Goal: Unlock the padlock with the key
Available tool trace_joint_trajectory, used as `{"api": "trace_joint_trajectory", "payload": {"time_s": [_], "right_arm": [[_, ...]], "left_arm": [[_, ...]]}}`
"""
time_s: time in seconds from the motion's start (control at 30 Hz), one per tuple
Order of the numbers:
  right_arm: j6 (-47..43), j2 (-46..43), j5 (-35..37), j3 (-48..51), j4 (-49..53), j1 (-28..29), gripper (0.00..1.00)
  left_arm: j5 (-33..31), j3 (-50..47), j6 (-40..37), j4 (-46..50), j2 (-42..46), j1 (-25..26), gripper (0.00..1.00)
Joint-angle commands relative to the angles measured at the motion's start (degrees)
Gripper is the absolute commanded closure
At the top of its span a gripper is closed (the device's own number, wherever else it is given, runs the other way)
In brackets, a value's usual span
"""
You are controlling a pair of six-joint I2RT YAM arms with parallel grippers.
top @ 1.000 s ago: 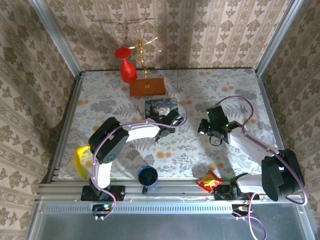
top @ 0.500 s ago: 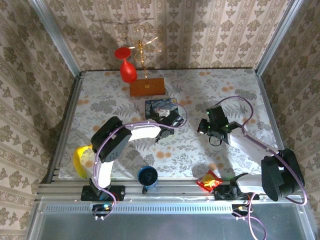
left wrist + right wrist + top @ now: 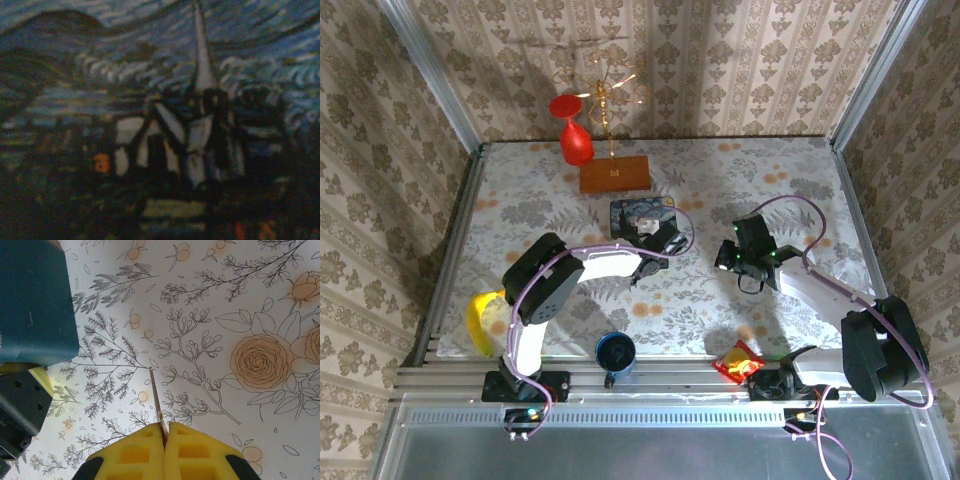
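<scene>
right gripper (image 3: 164,429) clenched the thin key (image 3: 155,395), blade forward, likely for insertion; left gripper (image 3: 659,238) hung close over the starry-night tin (image 3: 629,211), grip impossible to tell.

Damask-papered walls (image 3: 720,60); floral-clothed table (image 3: 540,190); metal corner posts (image 3: 425,70).

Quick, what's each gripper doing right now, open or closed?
Left gripper: over the blue tin, cannot tell open or closed.
Right gripper: closed on the key.
</scene>
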State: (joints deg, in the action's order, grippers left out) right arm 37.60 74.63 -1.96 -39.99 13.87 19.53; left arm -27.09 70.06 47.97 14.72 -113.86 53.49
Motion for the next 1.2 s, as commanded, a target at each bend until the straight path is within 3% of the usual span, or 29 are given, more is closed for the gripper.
{"api": "trace_joint_trajectory", "payload": {"time_s": [0.0,0.27,0.6,0.8,0.97,1.17], "right_arm": [[0.72,0.30,-0.64,0.79,-0.51,-0.26,1.00],[0.89,-0.01,-0.55,1.11,-0.44,-0.28,1.00],[0.66,-0.13,-2.53,3.17,-3.59,-0.17,1.00],[-1.48,-0.82,-13.08,12.82,-21.21,-0.17,1.00],[-1.17,1.52,-20.09,19.04,-36.21,0.14,1.00],[-4.69,6.68,-24.11,18.61,-41.90,3.29,1.00]], "left_arm": [[-1.82,0.38,-0.92,-0.81,-0.81,-0.69,0.46],[-1.22,-0.18,-0.03,-0.66,-1.15,-0.78,0.47],[1.16,-0.80,0.95,-0.60,0.34,-0.85,0.66],[8.90,0.30,5.39,1.17,1.71,-1.48,0.71],[11.57,0.94,6.50,0.82,2.76,-1.78,0.71],[16.37,1.98,7.60,1.26,3.90,-3.29,0.73]]}}
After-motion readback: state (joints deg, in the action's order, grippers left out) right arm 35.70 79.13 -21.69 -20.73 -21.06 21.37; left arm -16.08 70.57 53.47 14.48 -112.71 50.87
